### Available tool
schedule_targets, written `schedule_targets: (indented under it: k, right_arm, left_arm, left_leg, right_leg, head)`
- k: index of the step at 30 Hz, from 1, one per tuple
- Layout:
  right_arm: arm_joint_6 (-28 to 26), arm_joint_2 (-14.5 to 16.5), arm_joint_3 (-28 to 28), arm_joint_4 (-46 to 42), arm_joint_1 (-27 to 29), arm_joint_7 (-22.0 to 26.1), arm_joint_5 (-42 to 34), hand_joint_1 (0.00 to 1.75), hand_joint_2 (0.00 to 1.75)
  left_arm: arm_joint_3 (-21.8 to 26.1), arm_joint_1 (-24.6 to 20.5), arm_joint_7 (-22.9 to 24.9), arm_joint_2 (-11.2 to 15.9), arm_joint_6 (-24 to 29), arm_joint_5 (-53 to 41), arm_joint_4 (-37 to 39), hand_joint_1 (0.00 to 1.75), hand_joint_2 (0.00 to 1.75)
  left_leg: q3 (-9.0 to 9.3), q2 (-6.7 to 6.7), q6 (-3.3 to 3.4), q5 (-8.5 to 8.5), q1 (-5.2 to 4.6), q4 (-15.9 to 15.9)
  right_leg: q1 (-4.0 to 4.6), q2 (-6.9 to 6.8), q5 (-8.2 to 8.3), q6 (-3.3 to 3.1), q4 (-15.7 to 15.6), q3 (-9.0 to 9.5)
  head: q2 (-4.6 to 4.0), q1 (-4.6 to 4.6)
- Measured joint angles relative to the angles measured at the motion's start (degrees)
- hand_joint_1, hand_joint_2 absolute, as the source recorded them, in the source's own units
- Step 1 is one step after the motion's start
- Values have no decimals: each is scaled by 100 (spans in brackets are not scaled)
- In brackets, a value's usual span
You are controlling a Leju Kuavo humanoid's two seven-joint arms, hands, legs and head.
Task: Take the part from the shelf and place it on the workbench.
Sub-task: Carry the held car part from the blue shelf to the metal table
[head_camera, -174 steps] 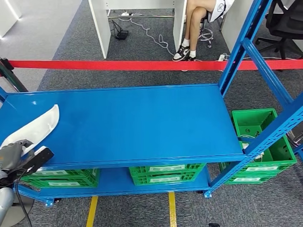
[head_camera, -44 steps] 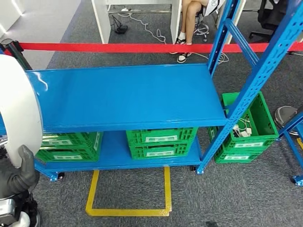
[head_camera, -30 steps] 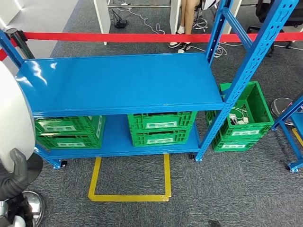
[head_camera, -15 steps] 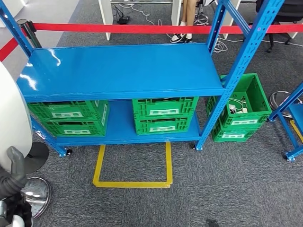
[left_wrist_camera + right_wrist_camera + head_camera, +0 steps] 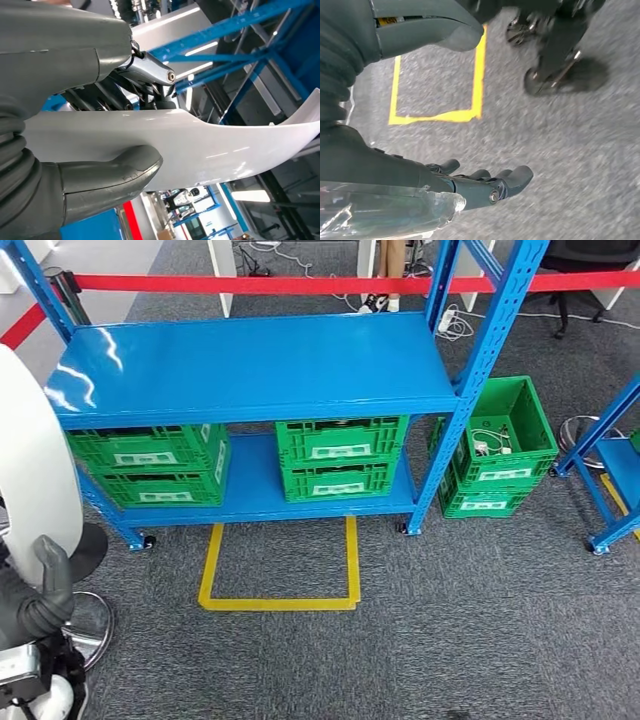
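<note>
Left hand [image 5: 34, 595] is clamped on the white curved part [image 5: 30, 470], thumb on one face, fingers on the other, holding it upright off the shelf [image 5: 249, 365], just past the shelf's left end. Right hand [image 5: 486, 182] hangs over grey carpet [image 5: 565, 150] nr the yellow floor marking [image 5: 476, 75]; fingers look apart w/ nothing in them, though the view's blurry. Green crates [image 5: 340, 455] sit on the shelf's lower level.

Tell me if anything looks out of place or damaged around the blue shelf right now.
Nothing looks damaged or spilled. Two stacked green crates sit on the carpet outside the blue shelf at its right end, white cables loose inside. The left robot hand holds the white part.
</note>
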State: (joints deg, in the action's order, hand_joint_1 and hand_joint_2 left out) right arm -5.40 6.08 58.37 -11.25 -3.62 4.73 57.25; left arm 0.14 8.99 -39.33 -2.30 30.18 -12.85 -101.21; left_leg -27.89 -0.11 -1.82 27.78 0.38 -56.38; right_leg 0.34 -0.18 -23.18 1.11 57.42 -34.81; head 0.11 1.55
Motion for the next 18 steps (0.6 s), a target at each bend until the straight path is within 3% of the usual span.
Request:
schedule_targets:
  k: [2,3,5,7,8,9,10,12,14,16,18]
  right_arm:
    - [-16,-58,1,-9,26,-180,38,0,175]
    - [-14,-82,1,-13,46,-246,57,0,175]
    - [-4,-110,2,-16,88,-313,77,0,175]
    - [5,-116,3,-16,94,-329,82,0,175]
    - [6,-117,2,-17,88,-332,82,0,175]
    - [7,-119,2,-18,83,-334,82,0,175]
    - [8,-123,1,-20,80,-330,83,0,175]
    - [14,-131,2,-26,69,-263,85,0,175]
    - [47,-134,2,-31,31,-77,88,0,175]
    - [87,-134,1,-32,-9,170,87,0,175]
    - [110,-127,1,-32,-29,401,86,0,175]
  left_arm:
    - [1,79,-37,-24,3,76,-5,175,175]
    - [2,111,-47,-32,7,99,-5,175,175]
    - [8,148,-54,-38,23,126,-8,175,175]
    - [19,164,-54,-37,34,144,-9,175,175]
    - [23,171,-54,-37,36,146,-9,175,175]
    - [27,177,-55,-37,37,148,-9,175,175]
    - [28,183,-55,-37,38,148,-9,175,175]
    - [39,198,-55,-37,42,151,-10,175,175]
    - [63,209,-56,-35,28,163,-19,175,175]
    - [91,208,-61,-29,-20,176,-32,175,175]
    - [131,208,-64,-25,-72,171,-49,175,175]
  left_leg:
    - [-25,1,105,-1,-15,133]
    - [-83,8,160,-49,-16,128]
    - [-196,22,254,-155,-5,135]
    - [-327,27,291,-263,-21,131]
    - [-401,30,295,-323,-32,129]
    - [-480,32,298,-385,-45,126]
    - [-561,32,297,-447,-56,123]
    - [-700,23,279,-564,-69,118]
    - [-791,24,236,-673,-77,114]
    - [-831,35,178,-770,-71,129]
    - [-865,33,112,-798,-60,132]
  right_leg:
    - [-9,3,104,56,2,-88]
    - [-20,4,70,83,33,-143]
    - [-34,9,-303,136,381,-296]
    - [-36,10,-849,169,1121,-489]
    - [-36,10,-992,174,1457,-539]
    - [-34,10,-1003,170,1649,-521]
    - [-30,11,-888,157,1645,-406]
    - [-17,14,-577,106,1065,99]
    - [8,21,-582,65,195,706]
    - [41,31,-693,43,-229,913]
    - [35,28,-634,-19,-266,841]
  head:
    - [0,1]
    - [0,2]
    - [0,28]
    - [0,54]
    - [0,55]
    - [0,55]
    - [0,55]
    - [0,55]
    - [0,49]
    - [0,49]
    - [0,53]
